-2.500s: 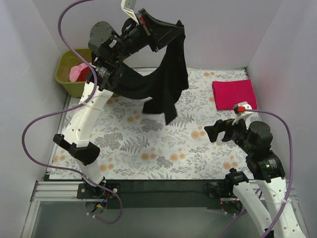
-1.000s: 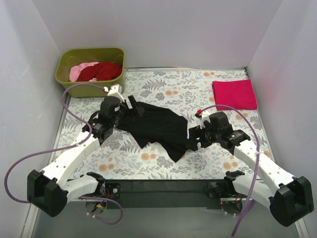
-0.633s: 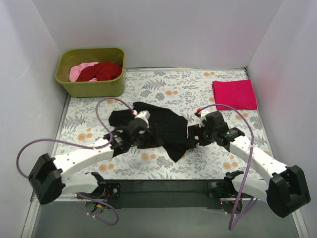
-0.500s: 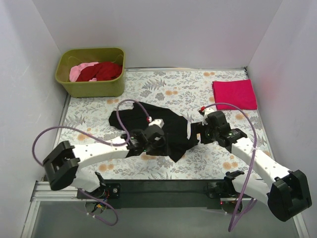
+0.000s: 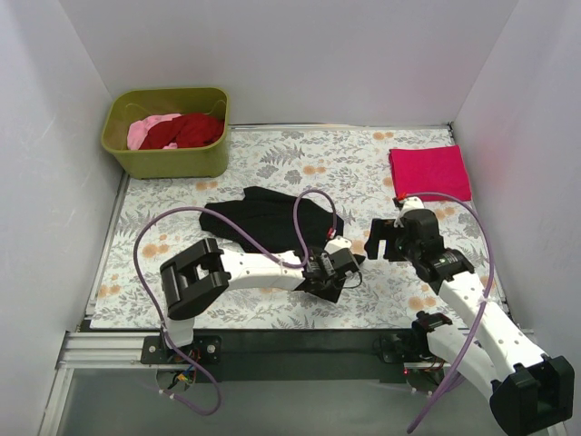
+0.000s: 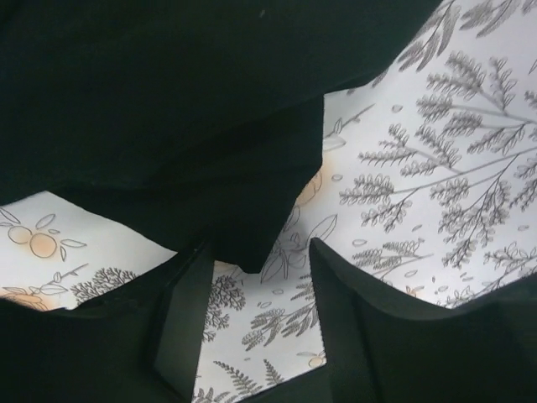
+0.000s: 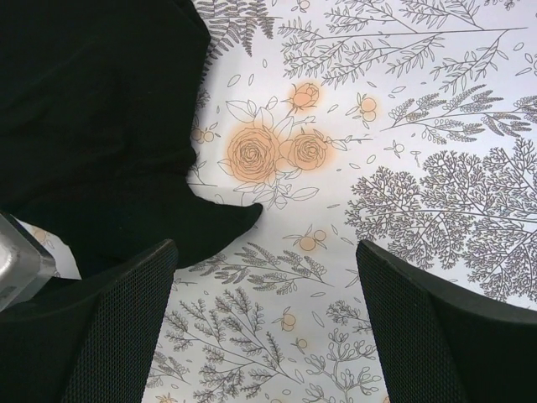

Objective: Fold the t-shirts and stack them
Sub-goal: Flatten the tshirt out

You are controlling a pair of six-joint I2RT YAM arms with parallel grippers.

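Two arms show in my overhead view, both reaching inward. My left arm lies low, bent at the elbow near the front left. Its white forearm runs rightward just above the tabletop [image 5: 272, 163], which wears a grey-and-orange floral cloth, out to the left gripper [image 5: 340, 268] near the front middle. My right arm rises from its base and leans toward the centre, with the right gripper [image 5: 377, 241] just right of the left one, close but apart.

The crumpled black cotton t-shirt [image 5: 263, 213] is spread across the middle of the tabletop, one end trailing toward the front right under my left wrist. On the left wrist camera the fingers [image 6: 185, 327] stand apart with floral cloth showing between them. A pointed corner of the black shirt reaches just into the gap, not pinched. On the right wrist camera the fingers [image 7: 445, 336] are spread wide and hold nothing. The shirt fills the upper left of that view, a tip of its edge lying just ahead of the finger on that side.

A flat, folded magenta-pink cotton t-shirt [image 5: 429, 173] lies at the far right, well apart from both grippers. A rectangular olive-green plastic tub [image 5: 168, 162] sits at the far left corner, holding a bunched dark red t-shirt [image 5: 192, 129] with a pale pink t-shirt [image 5: 141, 133] beside it
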